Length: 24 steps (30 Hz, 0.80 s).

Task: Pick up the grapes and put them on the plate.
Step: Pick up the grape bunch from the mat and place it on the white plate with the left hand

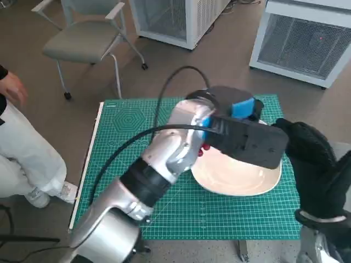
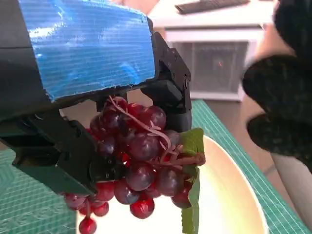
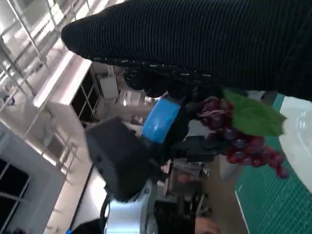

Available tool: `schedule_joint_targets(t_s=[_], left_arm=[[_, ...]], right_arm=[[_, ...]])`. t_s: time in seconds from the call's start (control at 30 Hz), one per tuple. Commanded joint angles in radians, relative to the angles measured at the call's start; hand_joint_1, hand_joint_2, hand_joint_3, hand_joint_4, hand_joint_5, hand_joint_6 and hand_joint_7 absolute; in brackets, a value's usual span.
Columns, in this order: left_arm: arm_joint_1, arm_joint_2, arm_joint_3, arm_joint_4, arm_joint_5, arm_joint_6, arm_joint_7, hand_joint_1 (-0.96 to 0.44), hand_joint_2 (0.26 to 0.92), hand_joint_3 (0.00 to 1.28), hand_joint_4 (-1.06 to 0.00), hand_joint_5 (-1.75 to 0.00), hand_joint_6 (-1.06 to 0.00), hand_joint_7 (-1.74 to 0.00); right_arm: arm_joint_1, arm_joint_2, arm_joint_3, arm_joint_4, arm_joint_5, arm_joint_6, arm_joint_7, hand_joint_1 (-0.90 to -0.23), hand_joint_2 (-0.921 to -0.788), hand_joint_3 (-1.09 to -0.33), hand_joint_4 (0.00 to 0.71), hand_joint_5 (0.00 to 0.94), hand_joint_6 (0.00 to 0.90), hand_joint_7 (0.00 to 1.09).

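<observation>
Left hand [image 2: 92,63]: fingers grasp grapes [image 2: 139,163] over plate [image 2: 229,200].
Right hand [image 1: 318,164]: finger state cannot be told.
Writing: none readable.

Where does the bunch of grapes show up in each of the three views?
Head view: grapes mostly hidden under the left hand; a red sliver at the plate's edge.
Left wrist view: centre, grapes held by the hand.
Right wrist view: right of centre.
Shared landmark: the plate.
</observation>
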Motion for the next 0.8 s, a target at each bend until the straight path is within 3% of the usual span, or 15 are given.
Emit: schedule_joint_targets(t_s=[0.03,0.47,0.8], left_arm=[[-0.071,-0.035,0.001,0.075,-0.012,-0.013,0.006,0.00,0.524,0.76,-0.67,-1.34,-0.68,-1.27],[-0.085,-0.068,-0.008,0.128,-0.009,-0.022,0.028,0.00,0.699,0.56,-0.55,-1.37,-0.55,-1.34],[-0.067,-0.075,0.016,0.181,-0.045,-0.070,0.077,0.00,0.659,0.55,-0.65,-1.28,-0.64,-1.25]], right_arm=[[0.031,0.000,-0.006,-0.005,-0.007,0.012,-0.018,-0.410,-0.921,-0.614,0.412,0.687,0.182,0.97],[0.042,0.006,-0.008,-0.009,-0.026,0.002,-0.041,-0.409,-0.921,-0.612,0.417,0.678,0.186,0.97],[0.041,0.010,-0.002,-0.003,-0.029,-0.001,-0.047,-0.408,-0.921,-0.613,0.419,0.672,0.188,0.97]])
